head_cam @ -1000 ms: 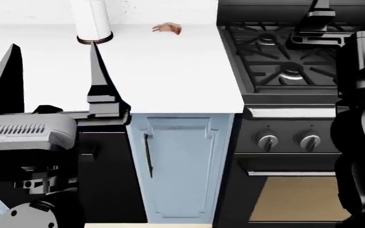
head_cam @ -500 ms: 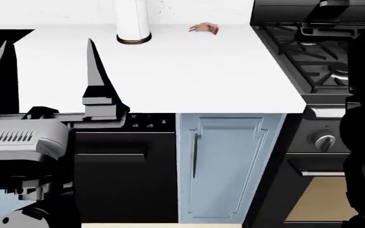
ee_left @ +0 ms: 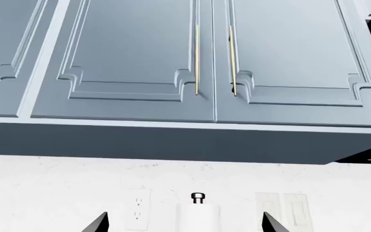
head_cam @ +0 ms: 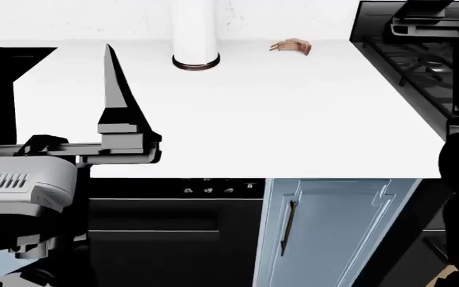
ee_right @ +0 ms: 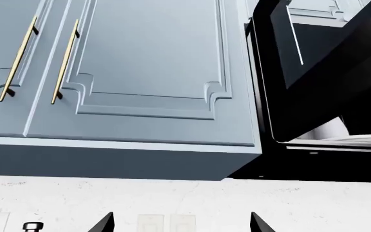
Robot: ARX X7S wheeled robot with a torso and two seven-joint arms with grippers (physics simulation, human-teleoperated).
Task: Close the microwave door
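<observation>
The left hand [head_cam: 46, 89] stands wide over the white bench [head_cam: 293, 113], fingers pointing up at the wall cupboards [ee_left: 134, 58], nowhere near the job. Further right, the right hand [ee_right: 180, 223] is also spread wide and aims upward. The microwave door [ee_right: 314, 77] hangs ajar above it and off to its right, so the right arm is nearer.

white counter [head_cam: 293, 113] holds a paper towel roll [head_cam: 195, 30] and a small brown item [head_cam: 293, 46], well apart.
</observation>
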